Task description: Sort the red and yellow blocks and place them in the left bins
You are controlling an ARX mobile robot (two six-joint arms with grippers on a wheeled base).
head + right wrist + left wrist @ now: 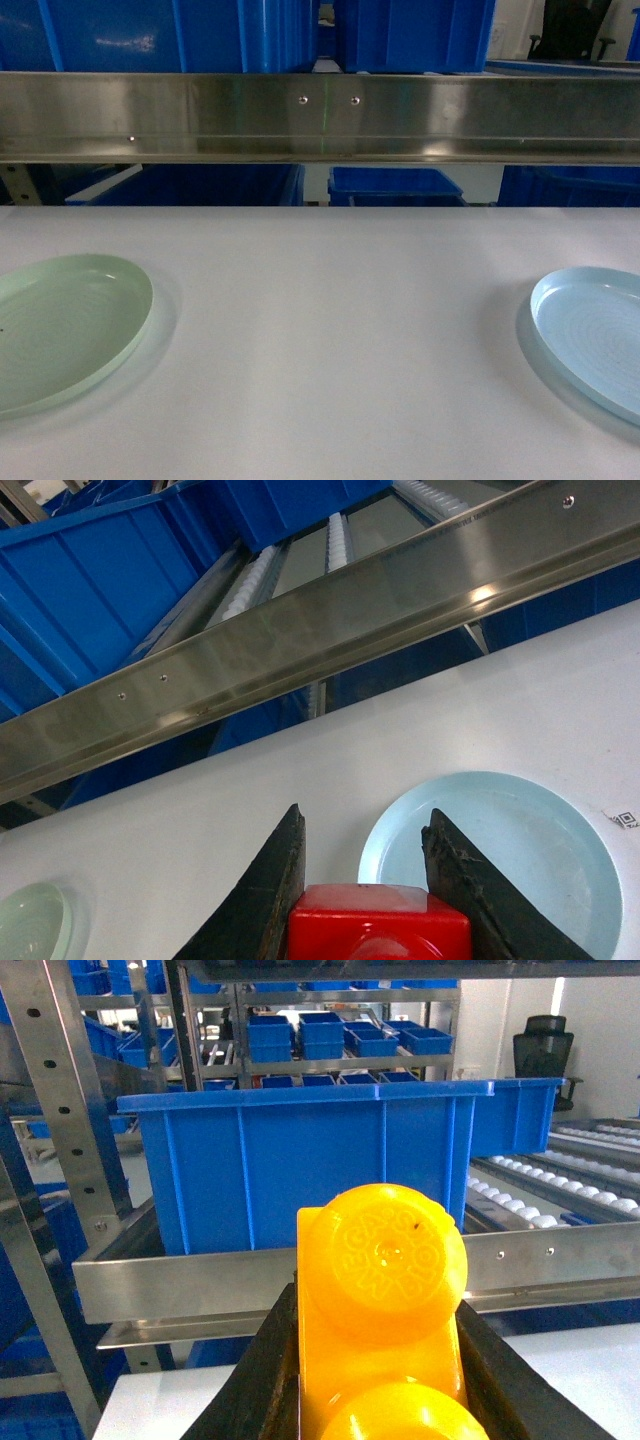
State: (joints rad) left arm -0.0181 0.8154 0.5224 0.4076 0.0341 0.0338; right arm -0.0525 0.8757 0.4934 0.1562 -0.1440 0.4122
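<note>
The orange-yellow block [385,1310] is filling the lower centre of your left wrist view, gripped between the two dark fingers [250,1380] of the left gripper [380,1400]; you are seeing its two round studs, the nearer one cut off by the bottom edge. Behind it, across the middle of that frame, a large blue bin [300,1170] is sitting on a steel shelf rail [250,1280], with more small blue bins on racks in the upper part of the frame and a roller track running off at the right.

The red block [380,920] is sitting at the bottom centre of your right wrist view, clamped between the black fingers [265,890] of the right gripper [372,900], which are pressing on both its sides. Just behind it, at lower right, the pale blue plate [520,850] is lying on the white desk [200,830], and the pale green plate [30,920] is showing at the lower left corner. A steel rail is crossing that frame diagonally, with blue bins above it at upper left.

In your head view neither gripper nor block is showing. You are seeing the desk [320,330] with the green plate [60,320] at the left edge and the blue plate [590,330] at the right edge, well apart. The steel rail [320,115] is spanning the upper part, with blue bins [180,30] above and below it.
</note>
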